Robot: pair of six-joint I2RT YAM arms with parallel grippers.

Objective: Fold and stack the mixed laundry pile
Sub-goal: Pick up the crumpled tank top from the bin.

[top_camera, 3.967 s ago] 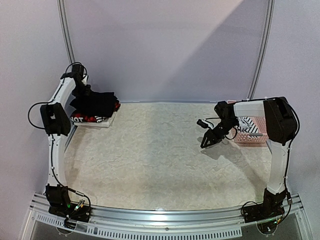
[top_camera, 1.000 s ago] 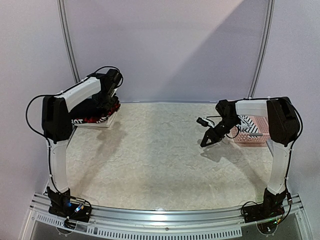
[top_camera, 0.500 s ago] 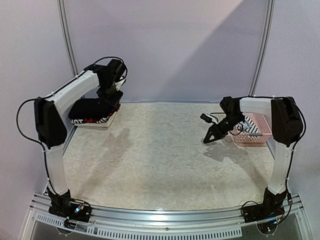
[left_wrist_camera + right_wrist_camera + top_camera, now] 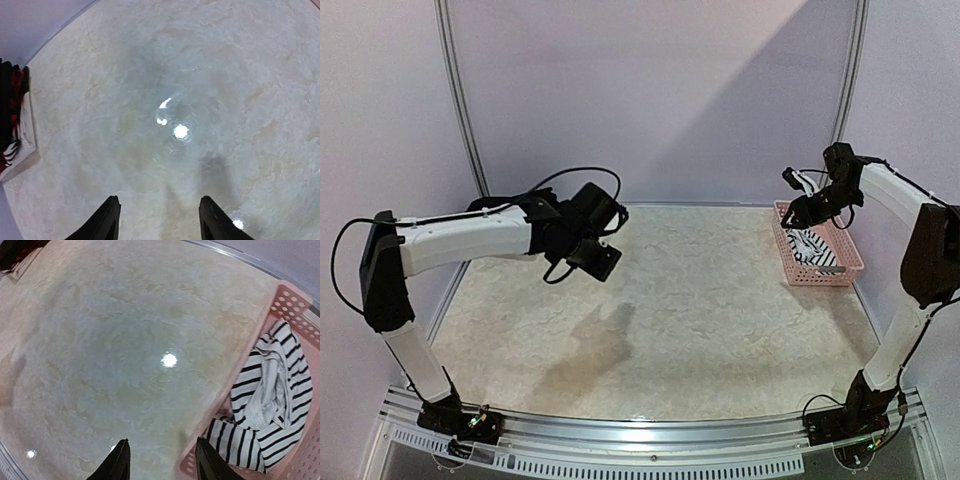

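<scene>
A black-and-white striped tank top (image 4: 272, 405) lies crumpled in the pink basket (image 4: 295, 297) at the back right of the table, where the top view also shows the striped tank top (image 4: 817, 250). My right gripper (image 4: 162, 452) hangs open and empty over the basket's near-left rim; from above, the right gripper (image 4: 798, 213) is high at the basket's far corner. A folded stack (image 4: 10, 115) of black, red and striped cloth lies on a white board at the back left. My left gripper (image 4: 160, 200) is open over bare table, and the left gripper (image 4: 603, 260) is left of centre.
The pink basket (image 4: 840, 275) stands against the right edge of the marbled table (image 4: 700, 320). The outstretched left arm (image 4: 470, 235) hides the folded stack in the top view. A white wall closes off the back.
My left gripper opened, left the stack and swung right toward the middle of the table. My right gripper rose and moved back-right over the basket, its jaws now closing.
</scene>
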